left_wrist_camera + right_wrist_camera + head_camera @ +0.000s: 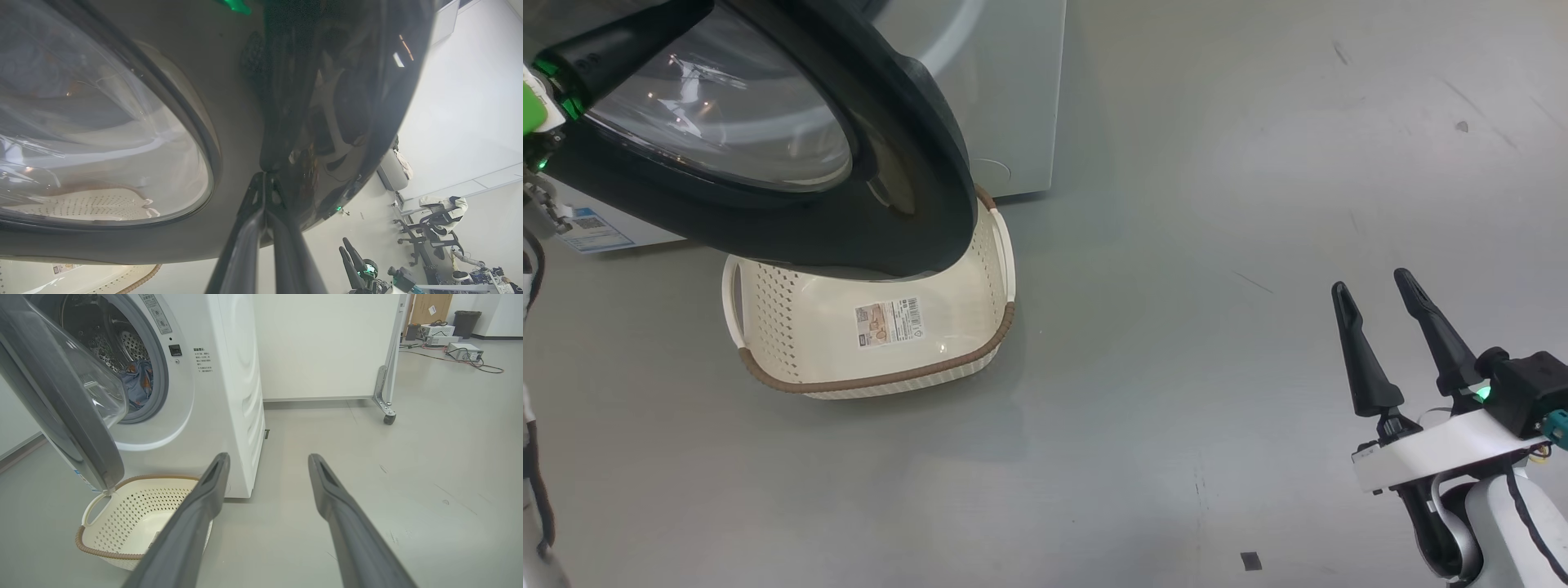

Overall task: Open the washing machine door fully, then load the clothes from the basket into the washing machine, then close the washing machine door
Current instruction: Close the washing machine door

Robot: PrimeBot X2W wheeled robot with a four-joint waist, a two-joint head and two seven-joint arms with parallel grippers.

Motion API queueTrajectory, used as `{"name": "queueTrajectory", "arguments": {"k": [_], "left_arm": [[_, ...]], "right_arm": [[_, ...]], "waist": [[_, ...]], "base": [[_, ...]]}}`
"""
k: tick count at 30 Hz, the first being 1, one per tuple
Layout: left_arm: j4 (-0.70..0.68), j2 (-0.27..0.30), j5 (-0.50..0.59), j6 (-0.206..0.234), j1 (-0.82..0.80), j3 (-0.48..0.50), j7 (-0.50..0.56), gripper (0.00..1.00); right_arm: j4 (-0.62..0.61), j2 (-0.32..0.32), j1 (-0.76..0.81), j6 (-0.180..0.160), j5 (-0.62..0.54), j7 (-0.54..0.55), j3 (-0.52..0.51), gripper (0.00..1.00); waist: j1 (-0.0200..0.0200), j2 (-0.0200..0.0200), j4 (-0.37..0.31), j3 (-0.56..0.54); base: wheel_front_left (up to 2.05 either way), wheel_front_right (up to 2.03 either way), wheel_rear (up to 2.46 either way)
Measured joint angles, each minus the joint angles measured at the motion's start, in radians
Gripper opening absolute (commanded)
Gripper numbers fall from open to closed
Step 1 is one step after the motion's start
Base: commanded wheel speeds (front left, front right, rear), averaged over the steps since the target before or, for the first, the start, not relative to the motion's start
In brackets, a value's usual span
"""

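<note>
The washing machine [229, 396] stands with its round black washing machine door [915, 163] partly swung out over the basket [874, 380]. My left gripper [265, 174] is shut, its tips touching the door's [327, 102] glossy outer face beside the glass window. Light-blue printed clothes [139, 381] lie inside the steel drum. The cream basket [122, 506] sits on the floor before the machine, holding nothing but a barcode sticker [888, 321]. My right gripper [1372, 283] hangs open over bare floor at the right, well apart from the basket; its fingers [196, 506] frame the floor beside the machine.
A white partition on casters [389, 418] stands behind the machine. Boxes and cables [463, 351] lie on the floor far back right. Office chairs [433, 232] show in the distance. Grey floor [1217, 245] stretches to the right of the basket.
</note>
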Motion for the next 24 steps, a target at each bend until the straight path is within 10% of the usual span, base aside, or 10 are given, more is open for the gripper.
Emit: {"name": "queueTrajectory", "arguments": {"k": [11, 15, 17, 19, 24], "left_arm": [[0.049, -0.021, 0.009, 0.0, 0.006, -0.008, -0.057, 0.0], [0.063, -0.024, 0.032, 0.0, 0.034, -0.004, -0.083, 0.41], [0.069, -0.026, 0.035, 0.0, 0.061, -0.004, -0.091, 0.46], [0.075, -0.031, 0.035, 0.0, 0.091, -0.003, -0.106, 1.0], [0.072, -0.033, 0.041, 0.0, 0.157, -0.007, -0.142, 1.0]], "right_arm": [[0.002, 0.003, 0.001, 0.0, -0.002, 0.0, -0.018, 1.0], [0.002, 0.001, 0.003, 0.0, -0.002, 0.0, -0.02, 1.0], [0.003, -0.001, 0.005, 0.0, -0.002, 0.0, -0.024, 1.0], [0.003, -0.005, 0.008, 0.0, -0.002, 0.0, -0.027, 1.0], [0.005, -0.008, 0.025, 0.0, -0.004, 0.0, -0.031, 1.0]], "waist": [[0.0, 0.0, 0.014, -0.019], [0.0, 0.0, 0.025, -0.03], [0.0, 0.0, 0.03, -0.036], [0.0, 0.0, 0.036, -0.043], [0.0, 0.0, 0.051, -0.059]], "base": [[0.0, 0.0, 0.0], [0.0, 0.0, 0.0], [0.0, 0.0, 0.0], [0.0, 0.0, 0.0], [0.0, 0.0, 0.0]]}}
